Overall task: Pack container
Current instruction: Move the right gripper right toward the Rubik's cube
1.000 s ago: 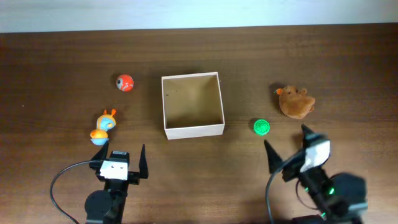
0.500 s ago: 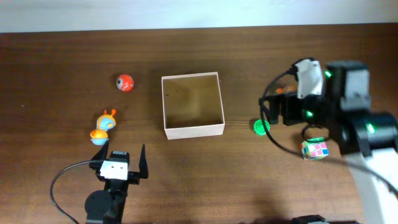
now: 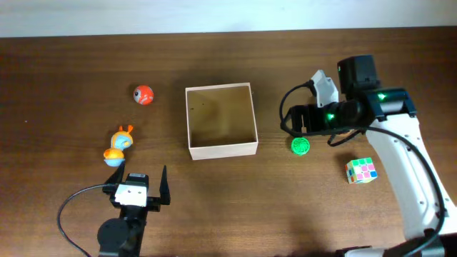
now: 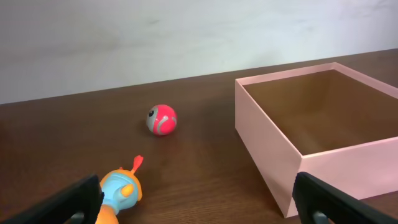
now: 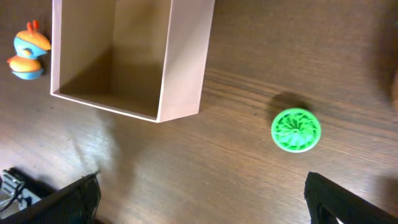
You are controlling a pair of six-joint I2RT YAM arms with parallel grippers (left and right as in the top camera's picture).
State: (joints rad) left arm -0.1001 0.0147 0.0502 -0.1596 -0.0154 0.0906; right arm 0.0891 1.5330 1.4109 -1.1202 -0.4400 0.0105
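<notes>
The container (image 3: 221, 148), a square white-walled box with a tan inside, stands mid-table with nothing in it; its wall also shows in the left wrist view (image 4: 268, 138) and the right wrist view (image 5: 184, 68). My left gripper (image 3: 138, 180) rests open near the front edge, aimed between the container and an orange-and-blue toy (image 4: 119, 191). My right gripper (image 3: 291, 120) hangs open above the table just right of the container, over a green disc (image 3: 300, 145) that lies beyond its fingertips (image 5: 296, 130). Neither gripper (image 4: 199, 202) (image 5: 202, 199) holds anything.
A red ball (image 3: 143, 94) lies left of the container, also in the left wrist view (image 4: 161, 120). The orange-and-blue toy (image 3: 120, 145) sits ahead of my left gripper. A multicoloured cube (image 3: 361, 170) lies at the front right, under the right arm's reach.
The right arm has swung from the front right corner up and over the table to the container's right side, uncovering the cube and hiding the brown plush. The left arm has stayed still.
</notes>
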